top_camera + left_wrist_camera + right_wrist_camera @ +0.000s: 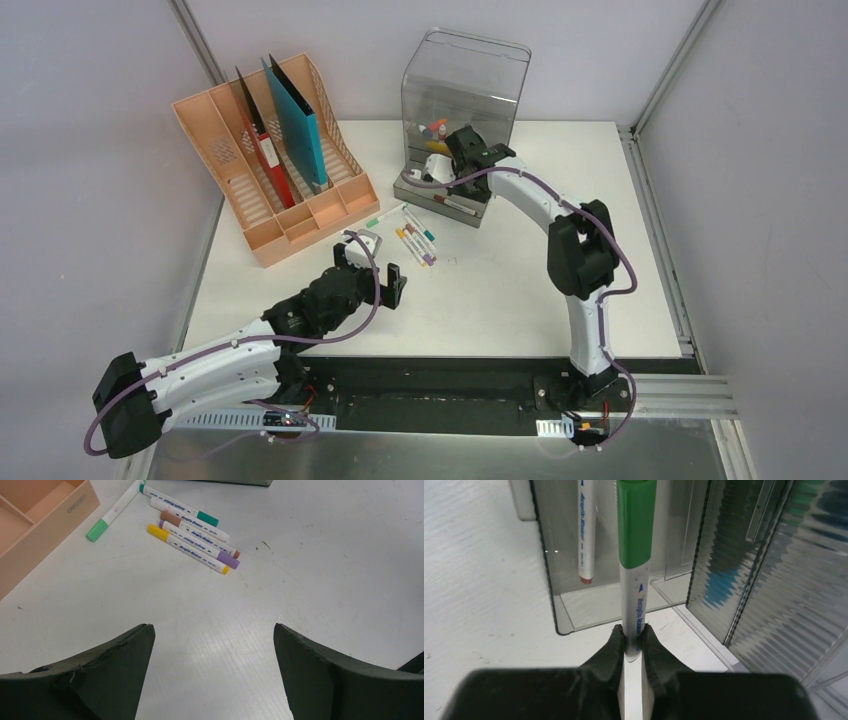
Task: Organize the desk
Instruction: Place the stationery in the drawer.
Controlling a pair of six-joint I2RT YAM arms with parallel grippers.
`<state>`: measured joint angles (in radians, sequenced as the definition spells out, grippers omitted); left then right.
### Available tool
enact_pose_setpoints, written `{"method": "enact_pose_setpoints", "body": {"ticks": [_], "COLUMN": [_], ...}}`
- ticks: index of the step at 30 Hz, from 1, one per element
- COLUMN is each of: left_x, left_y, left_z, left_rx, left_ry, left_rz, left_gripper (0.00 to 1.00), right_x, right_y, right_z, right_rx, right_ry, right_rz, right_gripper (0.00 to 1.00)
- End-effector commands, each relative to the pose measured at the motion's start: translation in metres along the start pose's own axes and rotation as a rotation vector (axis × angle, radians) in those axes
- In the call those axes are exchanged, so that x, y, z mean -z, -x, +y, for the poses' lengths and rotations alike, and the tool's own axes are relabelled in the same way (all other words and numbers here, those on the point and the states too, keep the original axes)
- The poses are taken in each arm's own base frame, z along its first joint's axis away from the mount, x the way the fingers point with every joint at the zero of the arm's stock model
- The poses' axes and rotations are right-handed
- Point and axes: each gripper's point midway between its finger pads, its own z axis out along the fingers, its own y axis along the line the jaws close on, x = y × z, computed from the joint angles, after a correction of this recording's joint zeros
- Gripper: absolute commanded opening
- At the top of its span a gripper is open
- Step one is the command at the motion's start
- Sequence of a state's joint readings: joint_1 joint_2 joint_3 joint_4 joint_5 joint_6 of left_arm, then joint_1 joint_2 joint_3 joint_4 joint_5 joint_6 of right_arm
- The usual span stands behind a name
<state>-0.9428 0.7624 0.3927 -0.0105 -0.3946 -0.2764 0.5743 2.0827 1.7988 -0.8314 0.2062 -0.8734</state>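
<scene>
Right jaws are pinched tight on the green marker [636,555], its cap over the open drawer [589,607] at the back of the table [500,300]. I'd go lower and deeper, then release. Left jaws are wide open and empty, near the loose markers [192,535].

File rack [300,222] far left on desk [500,300], folders [298,120] upright in slots. Drawer box [465,75] far centre, drawer [574,607] open before it, marker [587,535] inside, held marker [636,530] above in right gripper [632,635]. Loose markers [192,539] on desk between rack and box.
</scene>
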Motion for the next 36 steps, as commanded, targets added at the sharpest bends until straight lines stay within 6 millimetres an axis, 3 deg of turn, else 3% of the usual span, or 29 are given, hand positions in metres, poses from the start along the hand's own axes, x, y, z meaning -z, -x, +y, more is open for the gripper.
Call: {"method": "enact_pose_setpoints", "body": {"ticks": [1, 9, 14, 17, 21, 25, 31, 36], "left_x": [0.0, -0.002, -0.004, -0.005, -0.006, -0.009, -0.014, -0.018], "left_y": [0.003, 0.0, -0.002, -0.003, 0.002, 0.007, 0.019, 0.025], "left_z": [0.003, 0.004, 0.002, 0.002, -0.004, -0.01, -0.017, -0.02], "left_rx": [0.016, 0.015, 0.015, 0.022, 0.052, 0.088, 0.141, 0.213], "left_ry": [0.019, 0.028, 0.024, 0.022, -0.005, -0.037, -0.094, -0.15], "left_rz": [-0.025, -0.017, -0.01, -0.01, -0.032, -0.046, -0.041, -0.036], "left_gripper": [0.92, 0.92, 0.93, 0.93, 0.95, 0.96, 0.95, 0.95], "right_x": [0.009, 0.004, 0.011, 0.02, 0.046, 0.082, 0.134, 0.172], "right_y": [0.016, 0.018, 0.022, 0.025, 0.032, 0.038, 0.03, 0.009], "right_z": [-0.027, -0.023, -0.016, -0.009, 0.006, 0.035, 0.074, 0.081], "right_rx": [-0.007, -0.036, -0.084, -0.122, -0.185, -0.244, -0.265, -0.254], "right_ry": [-0.107, -0.099, -0.062, -0.025, 0.064, 0.219, 0.374, 0.412], "right_rz": [-0.015, -0.008, -0.043, -0.068, -0.138, -0.245, -0.407, -0.554], "right_gripper": [0.01, 0.26, 0.44, 0.49, 0.53, 0.57, 0.6, 0.59]}}
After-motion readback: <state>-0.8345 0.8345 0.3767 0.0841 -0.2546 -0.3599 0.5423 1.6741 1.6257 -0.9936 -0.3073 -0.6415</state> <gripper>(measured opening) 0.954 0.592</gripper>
